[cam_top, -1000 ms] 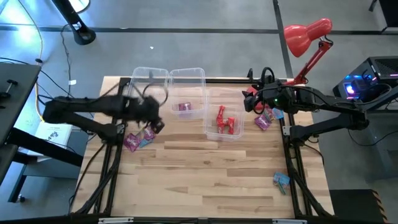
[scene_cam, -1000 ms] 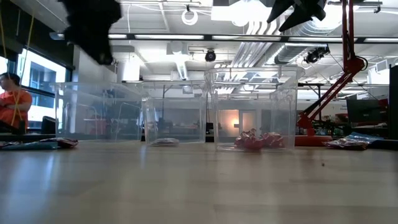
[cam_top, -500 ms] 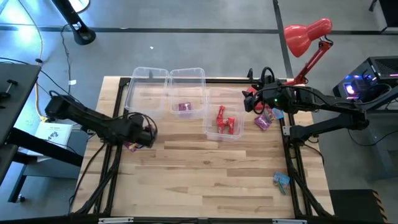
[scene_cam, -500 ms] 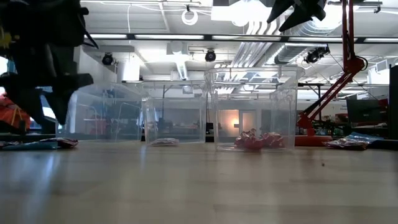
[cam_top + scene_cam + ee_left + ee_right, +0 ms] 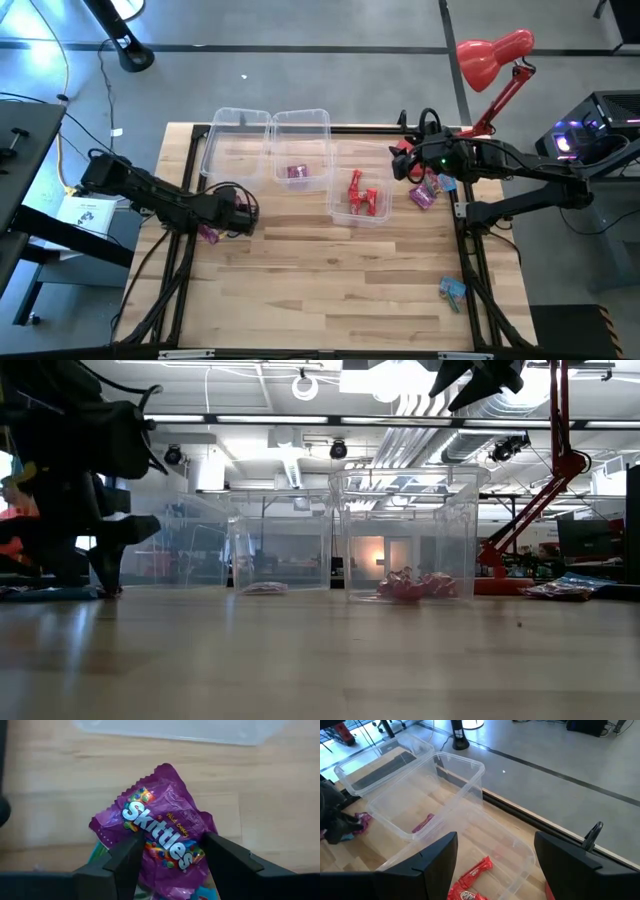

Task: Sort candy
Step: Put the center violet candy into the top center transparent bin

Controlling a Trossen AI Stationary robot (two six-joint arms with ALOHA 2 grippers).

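A purple Skittles packet lies flat on the wood on top of a small pile of candy near the table's left edge. My left gripper is open and low over it, one finger at each side of the packet's near part; I cannot tell whether they touch. In the low view it stands at table height. My right gripper is open and waits high over the table's far right, seen also in its wrist view. More candy lies by the right edge.
Three clear bins stand along the far edge: the left bin holds nothing, the middle bin a purple sweet, the right bin red sweets. A blue sweet lies near the right near corner. A red desk lamp stands beyond the table.
My left gripper has come down from well above the table, moving slightly toward the near edge, onto the candy pile at the left edge, and now sits at table height. The right arm has kept still.
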